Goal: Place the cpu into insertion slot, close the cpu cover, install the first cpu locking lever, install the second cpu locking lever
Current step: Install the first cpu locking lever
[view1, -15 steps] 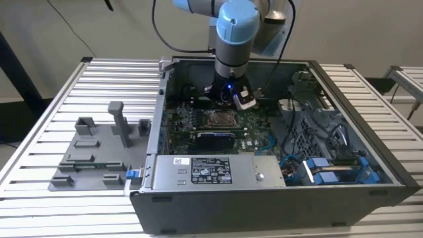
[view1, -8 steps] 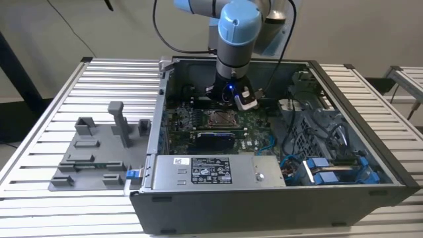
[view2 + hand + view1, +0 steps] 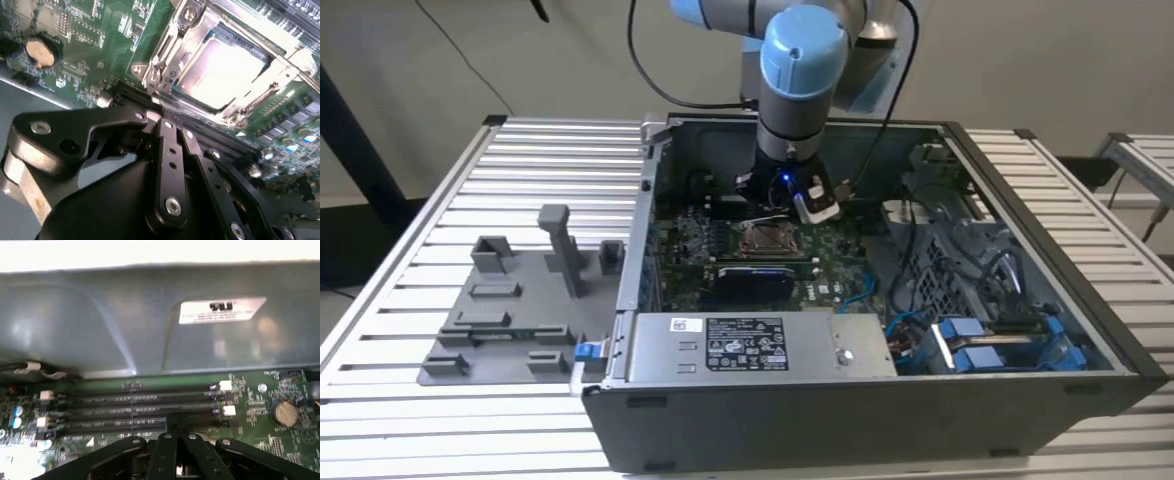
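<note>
The cpu (image 3: 225,70) sits in the insertion slot (image 3: 767,237), under a cover (image 3: 172,47) that looks closed. The claw (image 3: 174,126), clenched on nothing, hovers at one o'clock from the slot in the exterior view. Latching a locking lever (image 3: 294,64) seems the step in hand, calling for a firm downward push.

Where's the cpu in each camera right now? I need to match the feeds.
Exterior view: cpu, middle of the green board.
Second wrist view: cpu, bright silver square framed by the cpu cover.
First wrist view: faces the memory slots and case wall.
Shared landmark: coin battery, in both wrist views.
</note>
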`<state>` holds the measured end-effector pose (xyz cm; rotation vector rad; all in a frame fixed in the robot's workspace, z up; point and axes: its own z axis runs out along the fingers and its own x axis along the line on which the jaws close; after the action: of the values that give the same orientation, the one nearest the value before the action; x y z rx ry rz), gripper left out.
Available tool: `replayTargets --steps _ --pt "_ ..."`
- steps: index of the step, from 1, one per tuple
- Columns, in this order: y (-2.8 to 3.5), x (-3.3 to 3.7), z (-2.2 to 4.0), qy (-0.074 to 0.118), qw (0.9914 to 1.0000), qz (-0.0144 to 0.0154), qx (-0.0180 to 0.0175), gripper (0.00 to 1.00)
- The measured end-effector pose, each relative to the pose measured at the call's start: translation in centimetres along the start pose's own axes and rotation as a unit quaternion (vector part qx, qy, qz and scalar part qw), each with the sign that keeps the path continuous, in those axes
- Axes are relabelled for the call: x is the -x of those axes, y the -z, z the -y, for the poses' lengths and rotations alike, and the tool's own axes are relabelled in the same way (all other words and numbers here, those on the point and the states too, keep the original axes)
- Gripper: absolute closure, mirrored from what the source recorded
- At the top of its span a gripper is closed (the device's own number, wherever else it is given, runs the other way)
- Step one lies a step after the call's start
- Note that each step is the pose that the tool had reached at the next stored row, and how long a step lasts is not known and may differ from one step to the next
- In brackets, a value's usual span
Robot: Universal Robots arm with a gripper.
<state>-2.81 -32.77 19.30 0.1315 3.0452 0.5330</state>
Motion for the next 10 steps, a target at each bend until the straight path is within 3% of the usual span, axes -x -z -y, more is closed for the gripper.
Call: replayTargets --steps 1,6,10 --pt "0.02 0.01 0.01 0.0 1.0 -0.0003 0.0024 0.89" --pt "1.25 -0.01 -0.41 0.0 1.0 -0.0006 0.0027 0.89" --pt "2.05 -0.7 -0.6 0.0 1.0 -0.0006 0.0027 0.89"
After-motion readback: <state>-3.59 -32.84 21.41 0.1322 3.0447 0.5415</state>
